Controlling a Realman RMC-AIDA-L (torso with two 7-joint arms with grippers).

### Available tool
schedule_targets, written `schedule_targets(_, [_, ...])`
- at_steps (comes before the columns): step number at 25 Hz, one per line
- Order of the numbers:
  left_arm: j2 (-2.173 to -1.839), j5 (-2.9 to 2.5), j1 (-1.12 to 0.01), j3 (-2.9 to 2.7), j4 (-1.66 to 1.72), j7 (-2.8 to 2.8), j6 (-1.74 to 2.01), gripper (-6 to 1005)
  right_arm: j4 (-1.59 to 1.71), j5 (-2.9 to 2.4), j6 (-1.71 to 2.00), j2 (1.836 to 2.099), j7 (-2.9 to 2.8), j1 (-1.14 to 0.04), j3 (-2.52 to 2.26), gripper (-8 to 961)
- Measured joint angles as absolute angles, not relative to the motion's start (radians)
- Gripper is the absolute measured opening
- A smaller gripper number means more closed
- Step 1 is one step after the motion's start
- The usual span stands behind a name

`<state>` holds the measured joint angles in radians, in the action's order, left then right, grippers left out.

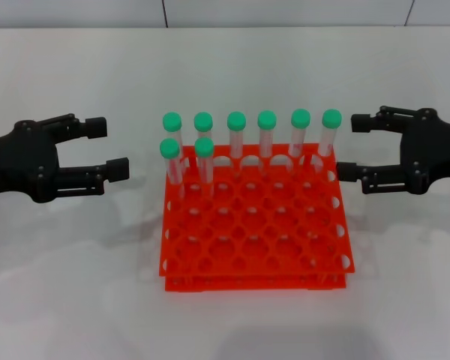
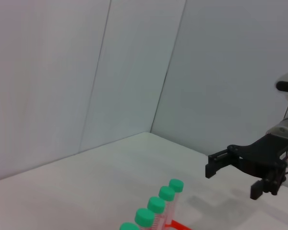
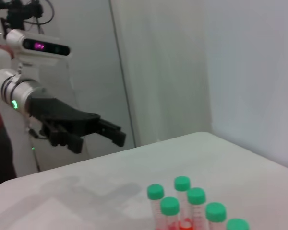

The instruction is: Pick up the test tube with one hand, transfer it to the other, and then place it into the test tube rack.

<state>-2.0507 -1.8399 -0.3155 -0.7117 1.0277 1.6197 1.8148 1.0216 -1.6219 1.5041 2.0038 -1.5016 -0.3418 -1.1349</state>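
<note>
The orange-red test tube rack (image 1: 255, 283) stands on the white table between my two arms. Eight green-capped test tubes stand upright in it: six in the back row (image 1: 266, 135) and two in the second row at its left end (image 1: 204, 157). They look alike, and none is held. My left gripper (image 1: 109, 148) is open and empty, level with the tubes, left of the rack. It also shows in the right wrist view (image 3: 98, 142), on an arm with a green light. My right gripper (image 1: 351, 148) is open and empty just right of the rack, and shows in the left wrist view (image 2: 233, 181).
Most holes of the rack are free, toward the front and right. The white table (image 1: 75, 285) runs on all sides of it. Pale wall panels (image 2: 134, 72) stand behind the table. Tube caps show low in the left wrist view (image 2: 156, 205) and the right wrist view (image 3: 182, 183).
</note>
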Motion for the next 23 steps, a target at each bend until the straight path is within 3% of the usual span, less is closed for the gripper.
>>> schedule_targets(23, [-2.043, -1.839, -0.327, -0.71, 1.028, 1.621, 1.799, 887, 1.019, -1.625, 1.499, 2.006, -1.5, -0.351, -1.14, 861])
